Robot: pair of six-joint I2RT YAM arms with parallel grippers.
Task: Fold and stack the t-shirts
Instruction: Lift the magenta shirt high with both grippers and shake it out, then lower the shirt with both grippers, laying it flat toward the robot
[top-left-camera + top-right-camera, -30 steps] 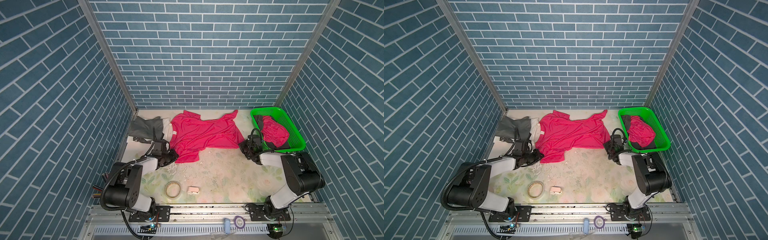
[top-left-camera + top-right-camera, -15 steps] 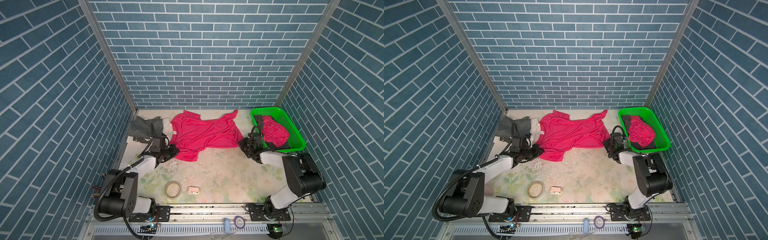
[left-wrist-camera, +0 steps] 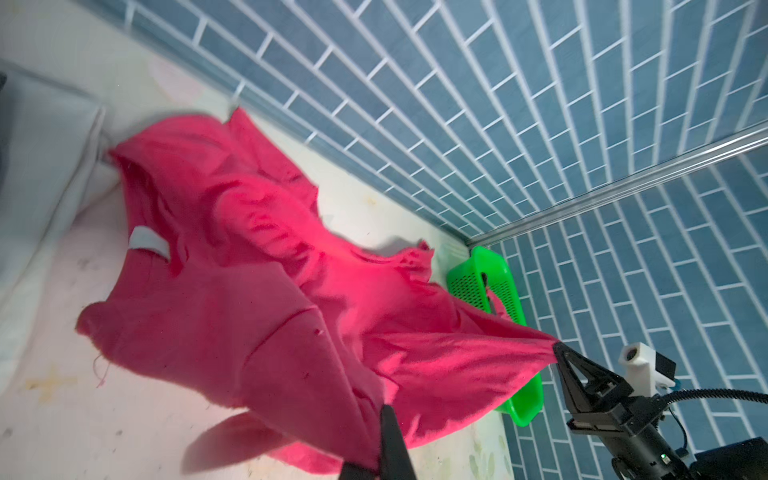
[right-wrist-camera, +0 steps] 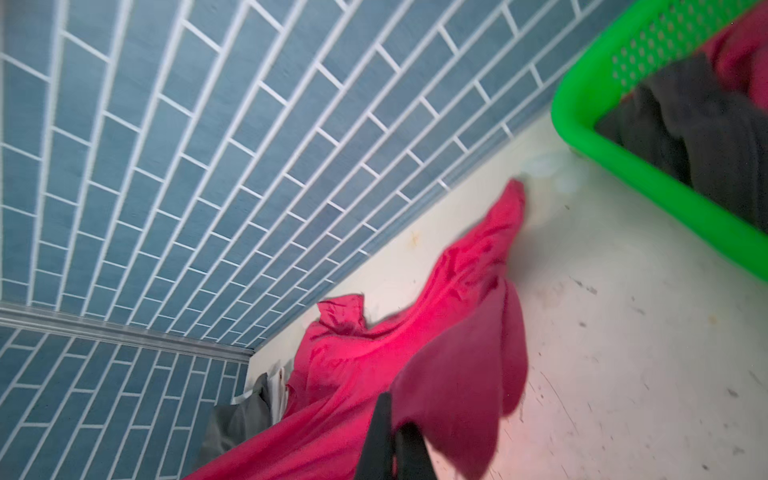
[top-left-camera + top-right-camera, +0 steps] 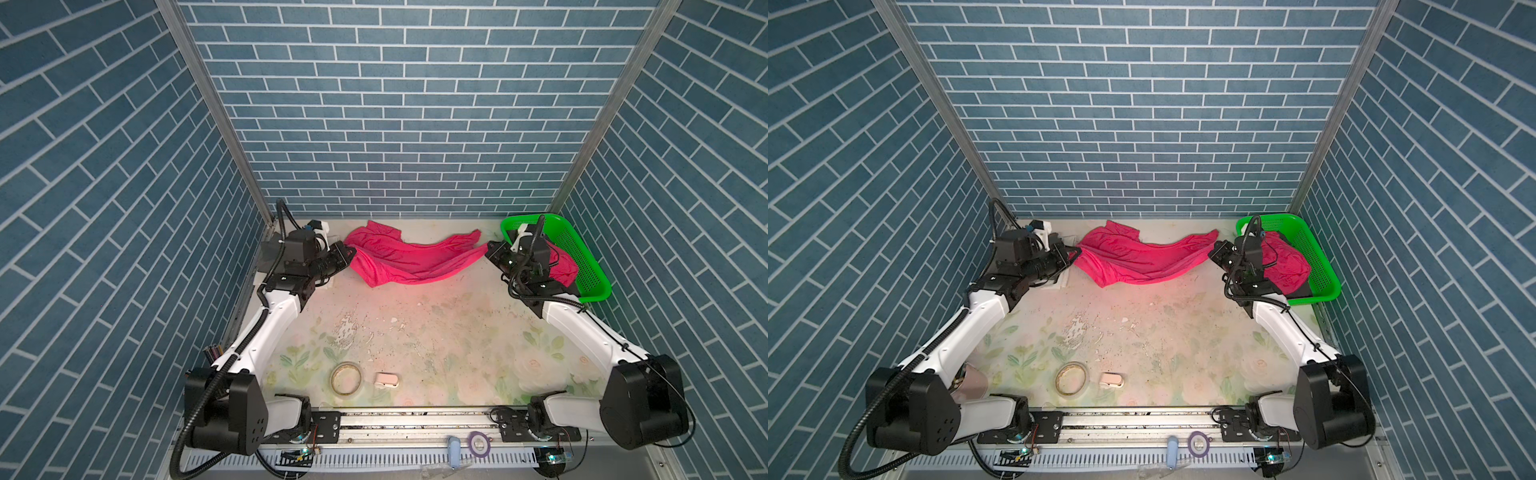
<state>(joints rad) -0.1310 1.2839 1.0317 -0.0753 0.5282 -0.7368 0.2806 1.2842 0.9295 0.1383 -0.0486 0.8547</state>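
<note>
Two tools stretch one magenta t-shirt (image 5: 411,262) across the back of the bench (image 5: 436,332): the left tool (image 5: 351,250) pinches one end shut, the right tool (image 5: 488,249) the other. The left arm (image 5: 274,316) hides most of the folded grey shirts (image 4: 237,419); the right arm (image 5: 582,328) covers part of the green basket (image 5: 590,270) holding a dark shirt (image 4: 698,124) and a second magenta shirt (image 5: 1287,266).

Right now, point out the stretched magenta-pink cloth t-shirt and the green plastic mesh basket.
The magenta-pink t-shirt (image 5: 415,262): in a top view, on its sagging middle.
The green mesh basket (image 5: 582,262): in a top view, on its mesh side wall.
</note>
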